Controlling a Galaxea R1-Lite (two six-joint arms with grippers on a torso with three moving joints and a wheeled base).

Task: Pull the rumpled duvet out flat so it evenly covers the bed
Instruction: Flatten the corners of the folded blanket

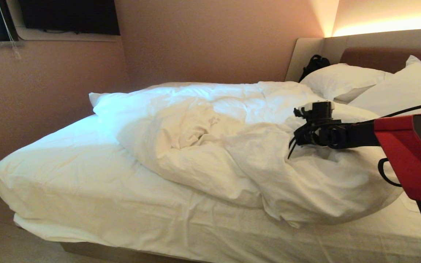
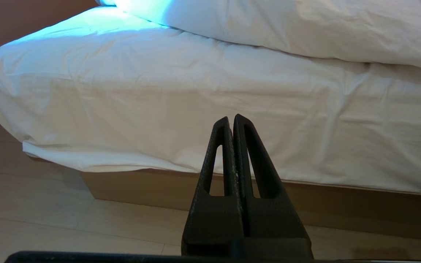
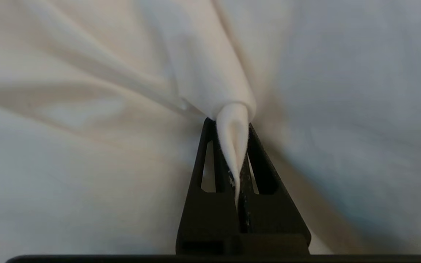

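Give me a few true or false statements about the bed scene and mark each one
1. The right gripper is shut on a fold of the duvet. True.
2. The left gripper holds the fitted sheet. False: it is shut on nothing, off the bed's side.
3. The duvet lies flat over the whole mattress. False: it is bunched up, with bare fitted sheet showing.
4. Two white pillows sit by the headboard. True.

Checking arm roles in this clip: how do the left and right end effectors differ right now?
The right end effector is shut on a pinched fold of the duvet atop the bed; the left end effector is shut on nothing. The right reaches over the mattress; the left hangs low beside the bed, pointing at its side. Both are black, with their fingers together.
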